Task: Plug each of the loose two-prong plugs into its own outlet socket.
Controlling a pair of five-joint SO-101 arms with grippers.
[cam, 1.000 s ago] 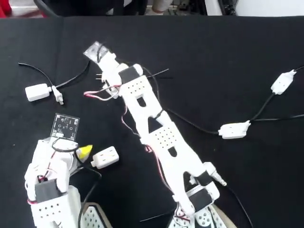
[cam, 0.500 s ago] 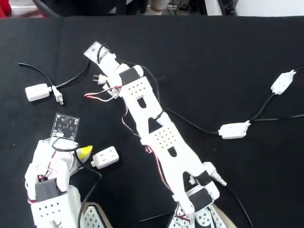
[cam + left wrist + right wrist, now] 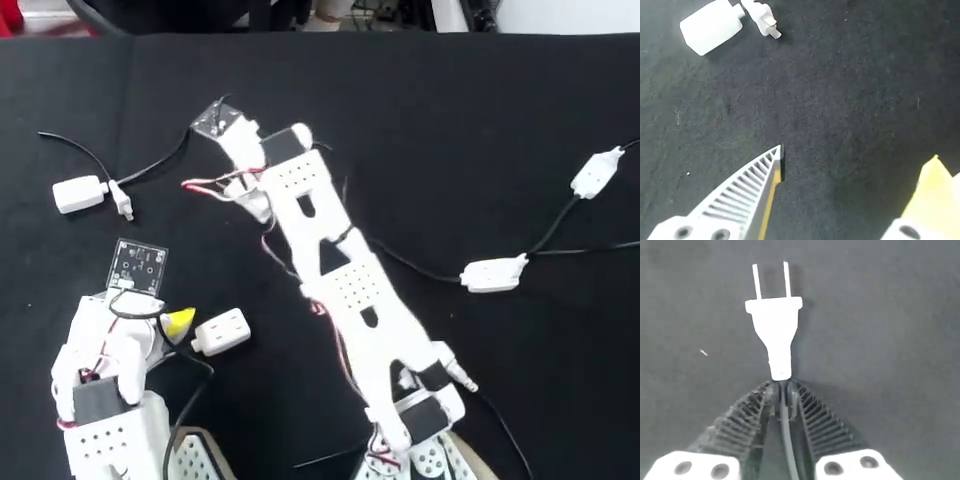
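Note:
My right gripper [image 3: 782, 390] is shut on the dark cord just behind a white two-prong plug [image 3: 774, 322], whose prongs point away from the fingers over the black cloth. The right arm [image 3: 330, 260] stretches diagonally to the middle of the table. My left gripper [image 3: 855, 167] is open with bare cloth between its white finger and yellow finger [image 3: 932, 192]. Beyond it lie a white outlet socket [image 3: 712, 27] and a second loose plug [image 3: 762, 17], close together but apart. The same socket [image 3: 80, 193] and plug [image 3: 122, 200] lie at the left. Another socket [image 3: 222, 332] rests beside the yellow fingertip [image 3: 180, 319].
Two more white sockets [image 3: 493, 273] [image 3: 595, 172] lie on dark cords at the right. Red and white wires hang off the right arm's wrist [image 3: 215, 188]. The black table's far edge [image 3: 400, 34] runs along the back.
The right arm's gripper has swung a little to the right and nearer to me, taking the plug with it. The left arm has kept still.

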